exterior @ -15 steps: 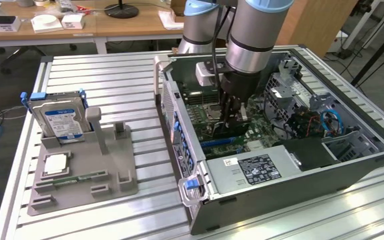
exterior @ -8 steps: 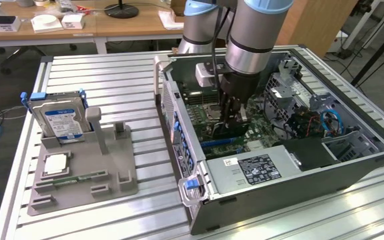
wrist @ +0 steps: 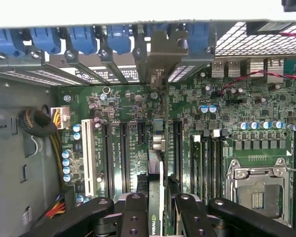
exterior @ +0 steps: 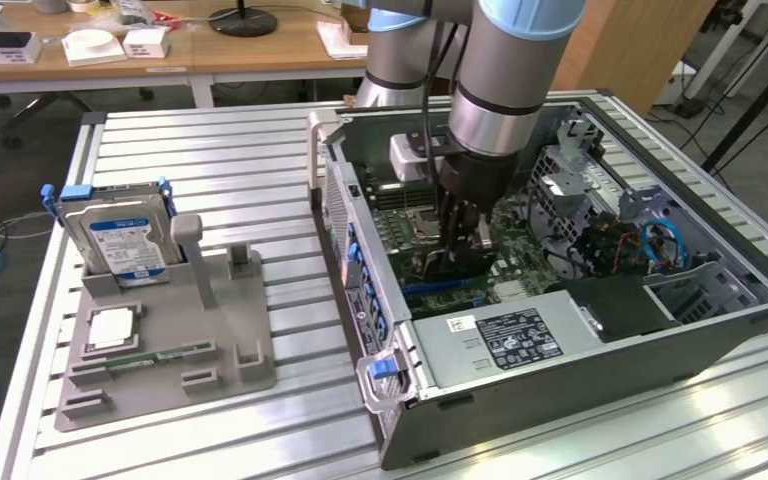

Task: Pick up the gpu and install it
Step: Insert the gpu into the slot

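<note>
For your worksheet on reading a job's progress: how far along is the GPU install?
Done: the GPU is off the holder and inside the case. In hand: the gripper grips it edge-on over the motherboard slots, bracket toward the rear openings. Left: seating can't be confirmed.

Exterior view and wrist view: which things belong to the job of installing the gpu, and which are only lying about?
Job:
- gpu, edge-on in the gripper
- computer case, motherboard

Lying about:
- hard drive
- grey holder
- memory stick
</note>
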You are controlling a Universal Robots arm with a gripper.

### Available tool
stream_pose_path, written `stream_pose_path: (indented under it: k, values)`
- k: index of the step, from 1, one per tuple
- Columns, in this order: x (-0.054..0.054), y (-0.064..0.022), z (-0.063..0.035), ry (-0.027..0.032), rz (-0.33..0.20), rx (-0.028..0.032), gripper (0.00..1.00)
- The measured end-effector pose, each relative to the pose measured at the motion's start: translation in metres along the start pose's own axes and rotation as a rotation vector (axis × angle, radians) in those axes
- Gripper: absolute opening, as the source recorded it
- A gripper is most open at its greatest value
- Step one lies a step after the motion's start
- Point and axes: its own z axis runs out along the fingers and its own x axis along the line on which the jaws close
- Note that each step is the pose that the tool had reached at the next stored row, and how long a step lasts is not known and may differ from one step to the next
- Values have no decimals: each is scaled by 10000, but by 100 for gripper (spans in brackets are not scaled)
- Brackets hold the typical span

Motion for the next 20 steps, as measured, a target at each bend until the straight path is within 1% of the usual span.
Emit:
stream_pose_path:
  k: [4, 7, 9, 12, 20]
  values:
    - [0, -1, 34, 1, -1, 2, 26]
    - [0, 0, 39, 3, -1, -1, 26]
    - [0, 0, 28, -2, 0, -1, 26]
    - [0, 1, -26, 0, 3, -3, 26]
    - [-1, -12, -27, 1, 0, -2, 26]
